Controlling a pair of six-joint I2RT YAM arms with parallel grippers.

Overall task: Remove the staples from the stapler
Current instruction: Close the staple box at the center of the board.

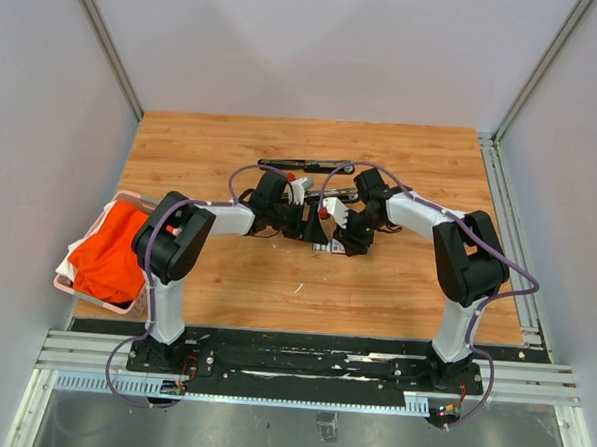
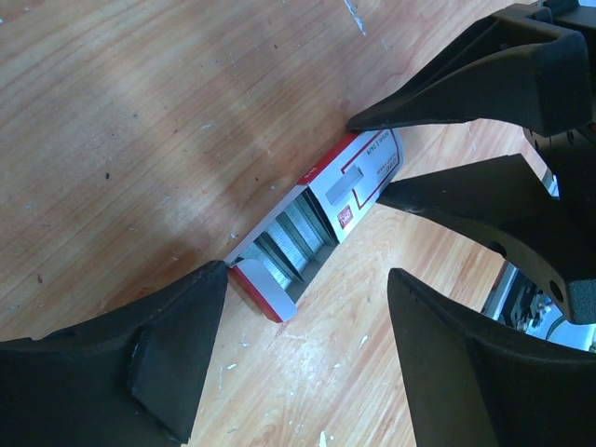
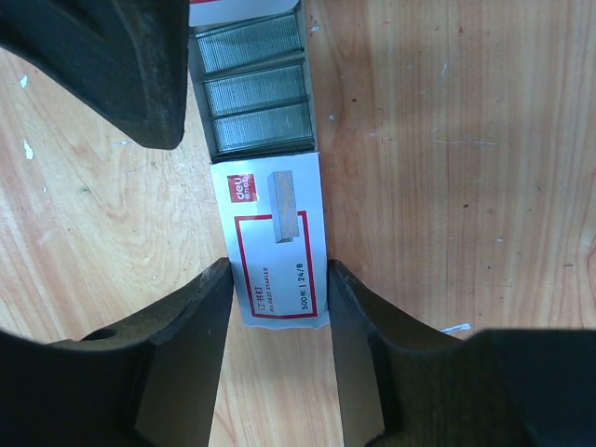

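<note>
Grey walls close round a wooden bench point(image 1: 225, 280), and both arms meet over a small white staple box point(image 3: 275, 242) with red print near its middle. The right tool point(image 3: 277, 289) pinches the box's closed end, a finger pressed to each long side, probably to pin the light cardboard so it cannot slide. Three rows of staples point(image 3: 256, 93) lie exposed in the box's open end. The left tool point(image 2: 307, 307) straddles that open end spread wide, holding nothing; I judge it is placed to reach the strips. A black stapler point(image 1: 307, 165) lies just beyond the box, apart from both tools; whether any strips are inside it cannot be seen. Crowding is the snag: the two tools' fingers nearly meet above the box. A pink basket point(image 1: 120, 195) holding an orange cloth point(image 1: 112, 254) sits well left of the box.
</note>
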